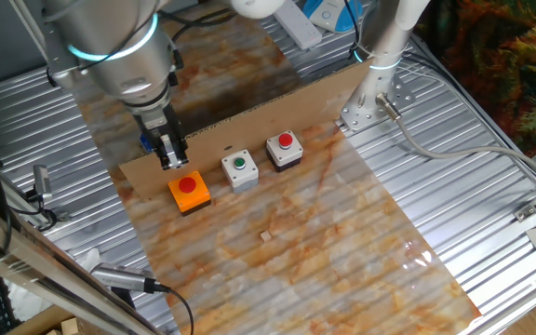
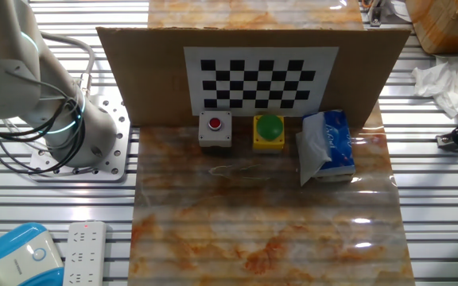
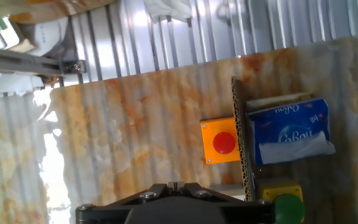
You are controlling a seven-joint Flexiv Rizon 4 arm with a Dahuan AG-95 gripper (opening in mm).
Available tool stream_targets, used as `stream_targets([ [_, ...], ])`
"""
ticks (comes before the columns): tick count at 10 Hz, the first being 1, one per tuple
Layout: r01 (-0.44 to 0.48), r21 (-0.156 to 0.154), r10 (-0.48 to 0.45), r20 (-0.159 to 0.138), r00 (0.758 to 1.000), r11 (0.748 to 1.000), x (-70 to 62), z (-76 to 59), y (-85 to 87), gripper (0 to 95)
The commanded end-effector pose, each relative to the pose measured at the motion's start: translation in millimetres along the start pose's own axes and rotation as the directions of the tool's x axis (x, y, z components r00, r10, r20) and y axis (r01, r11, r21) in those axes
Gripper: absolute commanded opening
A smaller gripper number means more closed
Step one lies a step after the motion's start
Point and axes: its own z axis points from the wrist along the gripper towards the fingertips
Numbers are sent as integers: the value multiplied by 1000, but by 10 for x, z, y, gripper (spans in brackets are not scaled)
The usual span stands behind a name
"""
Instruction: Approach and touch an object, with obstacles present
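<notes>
On the marbled mat [image 1: 324, 233] we have three small button boxes in a row in front of a long cardboard strip [image 1: 277, 102] standing on edge. Nearest our gripper [image 1: 172, 160] sits the orange box with a red button [image 1: 189, 191], then a grey box with a green button [image 1: 240, 169], then a grey box with a red button [image 1: 285, 150]. Which one we must touch we cannot tell; we judge the orange box likeliest, being nearest the fingers.

Beyond the strip, the hand view shows a yellow box with a green button [image 3: 288, 205] and a blue tissue pack [image 3: 291, 130].

We judge the orange box to be light, rigid plastic with a sprung cap. It needs no hold, only a gentle press straight down on the red cap; a sideways push would slide it. The strip looks thin and light, so a brush from the wrist might tip it.

Our arm reaches over the strip, wrist pointing nearly straight down. The fingers hang close together high above the mat with nothing between them; whether they fully meet we cannot tell.
</notes>
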Motion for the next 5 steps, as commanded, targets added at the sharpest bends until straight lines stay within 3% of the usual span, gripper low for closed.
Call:
stream_targets([
  [1,4,5,-4,-11,1000,1000,-32,-14,22,0],
  [5,14,-2,-14,2,1000,1000,-32,-14,22,0],
])
